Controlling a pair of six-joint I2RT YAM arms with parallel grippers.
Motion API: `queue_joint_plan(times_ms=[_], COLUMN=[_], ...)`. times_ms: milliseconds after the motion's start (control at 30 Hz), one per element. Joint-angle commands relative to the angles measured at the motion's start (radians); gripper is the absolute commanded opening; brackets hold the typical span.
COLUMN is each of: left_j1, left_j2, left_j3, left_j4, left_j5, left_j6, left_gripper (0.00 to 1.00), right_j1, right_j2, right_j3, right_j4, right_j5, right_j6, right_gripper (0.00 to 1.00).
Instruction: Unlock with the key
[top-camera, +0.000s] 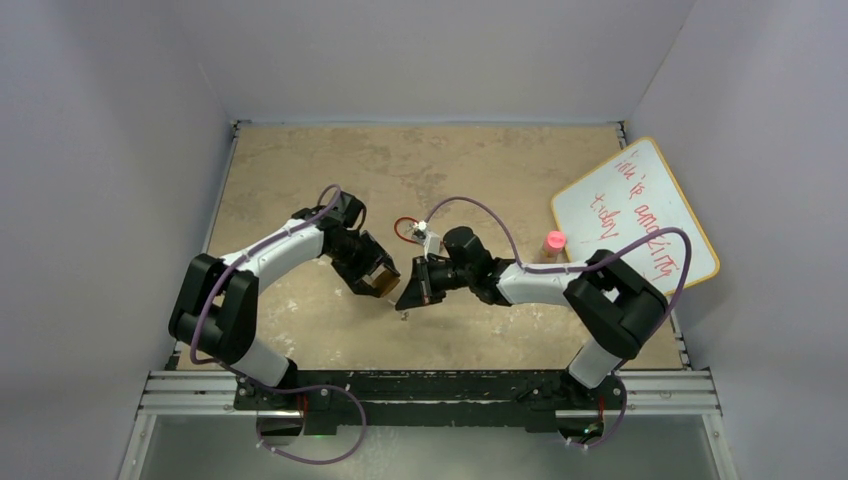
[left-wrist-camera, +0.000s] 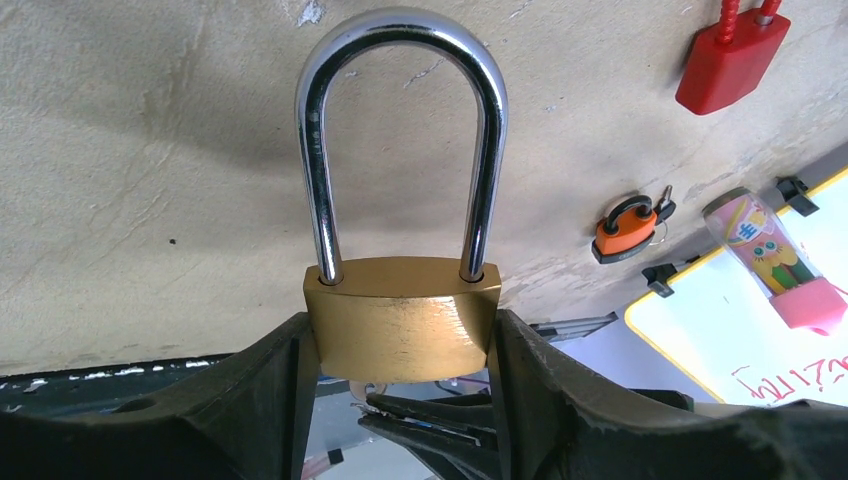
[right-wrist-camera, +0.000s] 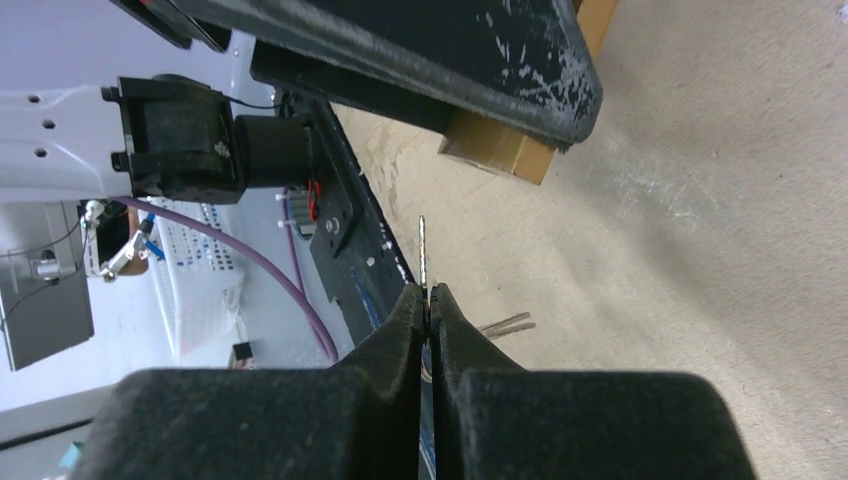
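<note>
A brass padlock (left-wrist-camera: 403, 318) with a tall steel shackle (left-wrist-camera: 400, 30) is clamped by its sides between my left gripper's (left-wrist-camera: 403, 335) fingers (left-wrist-camera: 270, 390); the shackle sits in the body. From above, the padlock (top-camera: 383, 283) is held over the table's middle by the left gripper (top-camera: 378, 276). My right gripper (right-wrist-camera: 428, 295) is shut on a thin key (right-wrist-camera: 422, 250), seen edge-on, its tip pointing up towards the padlock's bottom (right-wrist-camera: 500, 150) with a gap between. The right gripper (top-camera: 412, 292) meets the left one tip to tip. Spare keys (right-wrist-camera: 505, 324) dangle beside it.
A small whiteboard (top-camera: 635, 215) with red writing lies at the right, a pink-capped bottle (top-camera: 553, 242) beside it. A red lock (left-wrist-camera: 730, 60) and an orange padlock (left-wrist-camera: 625, 230) lie on the tan table behind. Grey walls close three sides.
</note>
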Motion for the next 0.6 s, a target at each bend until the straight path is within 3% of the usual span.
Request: queue_joint_plan(times_ms=[0,567], left_j1=[0.006,0.006], left_j2=[-0.046,-0.068], left_j3=[0.011,-0.005], left_j4=[0.012,0.033], left_j5=[0.039,0.036], left_j6=[-0.006,-0.039], left_gripper=[0.27,0.25], right_j1=[-0.008,-0.030], right_j2=[0.009,0.052], right_j3=[0.048,0.099], right_j4=[0.018,-0.026], right_j5=[0.051,0.086], right_j6=[0.020,0.029], right_gripper=[0.00,0.00])
